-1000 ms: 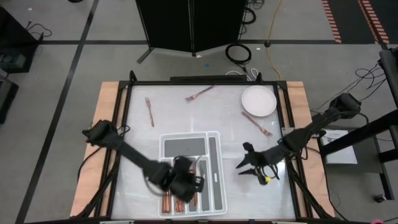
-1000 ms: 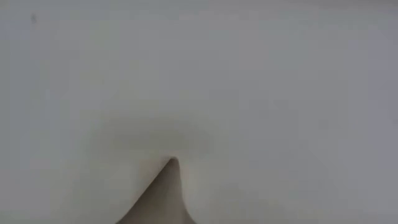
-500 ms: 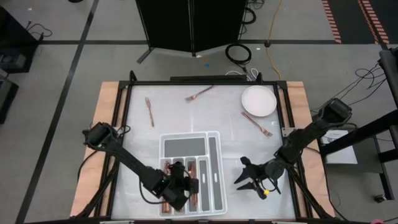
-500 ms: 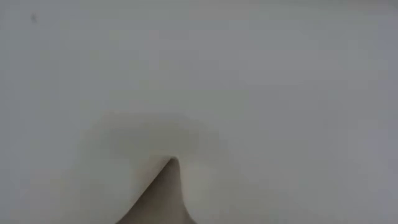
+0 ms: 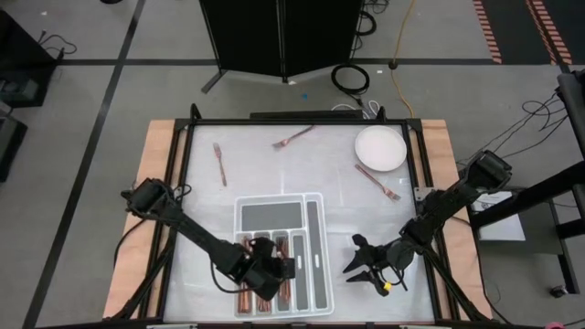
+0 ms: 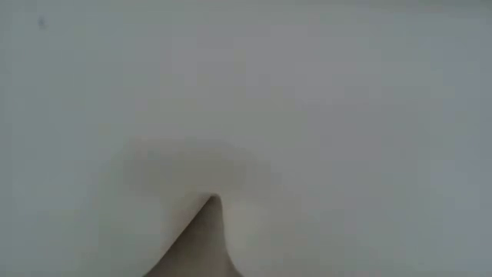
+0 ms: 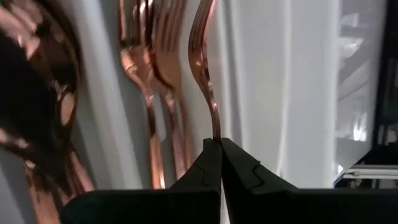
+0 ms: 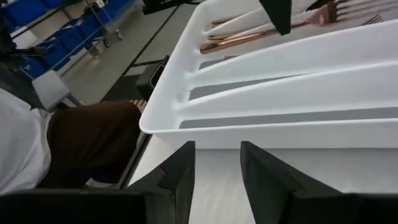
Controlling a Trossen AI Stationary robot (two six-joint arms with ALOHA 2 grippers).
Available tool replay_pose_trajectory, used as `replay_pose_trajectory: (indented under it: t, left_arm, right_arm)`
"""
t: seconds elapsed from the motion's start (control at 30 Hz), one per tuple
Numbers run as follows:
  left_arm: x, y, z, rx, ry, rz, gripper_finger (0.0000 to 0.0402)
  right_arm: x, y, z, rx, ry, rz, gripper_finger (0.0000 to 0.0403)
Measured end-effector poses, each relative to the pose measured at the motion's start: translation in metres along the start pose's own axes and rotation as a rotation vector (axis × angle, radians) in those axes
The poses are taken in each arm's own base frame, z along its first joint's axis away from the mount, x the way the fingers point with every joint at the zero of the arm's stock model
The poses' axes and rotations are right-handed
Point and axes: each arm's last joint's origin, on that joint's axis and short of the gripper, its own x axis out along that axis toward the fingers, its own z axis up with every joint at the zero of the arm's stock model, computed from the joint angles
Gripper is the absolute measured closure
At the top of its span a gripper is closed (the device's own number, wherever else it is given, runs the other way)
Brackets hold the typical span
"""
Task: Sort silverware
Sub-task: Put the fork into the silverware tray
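Note:
My left gripper [image 5: 274, 270] is over the near end of the white divided tray [image 5: 315, 219], shut on a copper fork [image 7: 200, 50]. Below it, more copper forks [image 7: 158, 68] and spoons [image 7: 37, 81] lie in the tray's compartments. My right gripper [image 5: 366, 267] is open and empty, low over the table to the right of the tray [image 8: 280, 81]. Three loose forks lie flat on the table: far left [image 5: 219, 163], far middle [image 5: 292, 138] and by the plate [image 5: 377, 182]. My left gripper pinches the fork's handle [image 7: 215, 127] between its two fingertips [image 7: 208, 162]. The fingers lie along the fork, which runs straight on from them, seen on edge, its tine end [image 7: 198, 25] over the forks in the tray. Whether it rests on them, I cannot tell.
A round white plate [image 5: 379, 147] stands at the far right. A black frame [image 5: 187, 164] borders the table. In the right wrist view a person [image 8: 74, 149] shows beyond the table's edge. The low view shows a white surface close up and a brownish pointed shape at its bottom edge.
My left gripper has gone a little toward the table's near edge over the tray, still shut on the fork. My right gripper has gone toward the near edge and stays open.

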Motion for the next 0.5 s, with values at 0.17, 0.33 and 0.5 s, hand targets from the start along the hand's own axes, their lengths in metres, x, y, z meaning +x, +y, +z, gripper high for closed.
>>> replay_pose_trajectory:
  t: [0.17, 0.33, 0.5]
  left_arm:
    - [0.003, -0.002, 0.005, -0.016, 0.038, 0.024, 0.0402]
    - [0.007, -0.006, 0.012, -0.022, 0.057, 0.034, 0.0389]
    - [0.009, -0.008, 0.017, 0.036, 0.085, 0.049, 0.0349]
  right_arm:
    - [0.000, 0.000, 0.000, -0.012, -0.001, 0.001, 0.0284]
    - [0.000, 0.000, 0.000, -0.024, -0.002, 0.002, 0.0284]
    - [0.000, 0.000, 0.000, -0.025, 0.000, 0.002, 0.0284]
